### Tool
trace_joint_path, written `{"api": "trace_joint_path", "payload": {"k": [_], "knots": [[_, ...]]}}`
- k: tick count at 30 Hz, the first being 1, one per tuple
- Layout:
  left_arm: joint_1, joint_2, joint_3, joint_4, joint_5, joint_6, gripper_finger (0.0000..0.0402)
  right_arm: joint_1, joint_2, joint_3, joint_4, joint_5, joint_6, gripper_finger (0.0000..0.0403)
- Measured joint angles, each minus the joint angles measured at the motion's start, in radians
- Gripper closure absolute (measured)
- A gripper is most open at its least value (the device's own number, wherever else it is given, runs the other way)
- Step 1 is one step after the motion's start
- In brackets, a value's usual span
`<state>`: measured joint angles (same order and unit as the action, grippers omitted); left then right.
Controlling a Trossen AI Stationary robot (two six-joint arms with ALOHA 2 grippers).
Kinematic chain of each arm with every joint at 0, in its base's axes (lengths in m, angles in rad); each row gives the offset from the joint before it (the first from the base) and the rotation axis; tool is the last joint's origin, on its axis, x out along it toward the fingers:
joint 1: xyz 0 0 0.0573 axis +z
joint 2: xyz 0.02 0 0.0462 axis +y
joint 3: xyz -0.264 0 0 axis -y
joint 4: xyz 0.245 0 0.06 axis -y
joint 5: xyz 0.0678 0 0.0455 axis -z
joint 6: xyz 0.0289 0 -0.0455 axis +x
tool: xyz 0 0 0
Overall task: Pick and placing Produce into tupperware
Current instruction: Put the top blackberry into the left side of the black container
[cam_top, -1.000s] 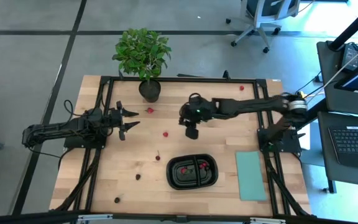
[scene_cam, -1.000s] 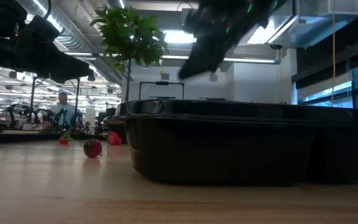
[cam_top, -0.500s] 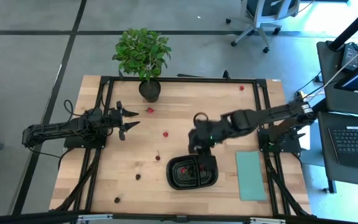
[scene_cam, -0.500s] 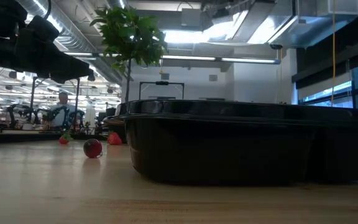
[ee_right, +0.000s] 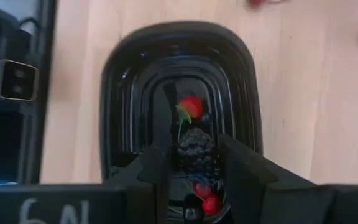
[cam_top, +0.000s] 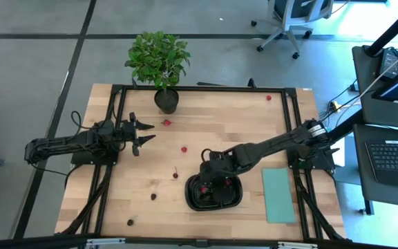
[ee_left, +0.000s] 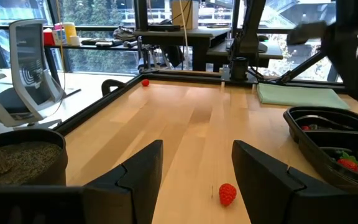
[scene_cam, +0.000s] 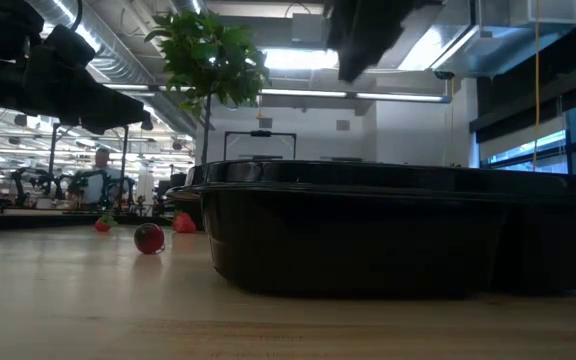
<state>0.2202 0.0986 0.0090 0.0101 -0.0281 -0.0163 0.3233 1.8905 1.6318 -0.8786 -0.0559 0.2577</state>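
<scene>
The wooden table (cam_top: 240, 131) carries a black metal frame (cam_top: 116, 124) along its sides, a potted plant (cam_top: 159, 63) at the far edge, and a pale teal mat (cam_top: 279, 195) at the near right. The tupperware (cam_top: 213, 191), near centre, already holds a few red pieces in its compartments. The right gripper (ee_right: 194, 163) hangs directly over it, fingers clamped on a dark blackberry-like piece (ee_right: 197, 152), so the step in hand looks like the drop into the container. The next move calls for parting the fingers while centred over a compartment, clear of the divider and rim, then lifting straight up. The left gripper (ee_left: 194, 168) waits at the table's left, fingers apart and empty, pointing towards a strawberry (ee_left: 227, 193) just ahead. More produce (cam_top: 184, 149) lies scattered left of the container and one piece sits at the far right corner. Open wood between plant and container leaves ample room; the frame rails crowd both sides.
</scene>
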Motion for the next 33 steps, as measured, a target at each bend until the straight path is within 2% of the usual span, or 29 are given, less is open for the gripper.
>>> {"api": "trace_joint_path", "payload": {"k": [23,33], "knots": [[0.000,0.000,0.000,0.000,0.000,0.000,0.0215,0.000,0.214,0.001,0.061,0.002,-0.076,0.0285],[0.000,0.000,0.000,0.000,0.000,0.000,0.0215,0.000,0.225,0.001,0.067,0.003,-0.083,0.0280]]}}
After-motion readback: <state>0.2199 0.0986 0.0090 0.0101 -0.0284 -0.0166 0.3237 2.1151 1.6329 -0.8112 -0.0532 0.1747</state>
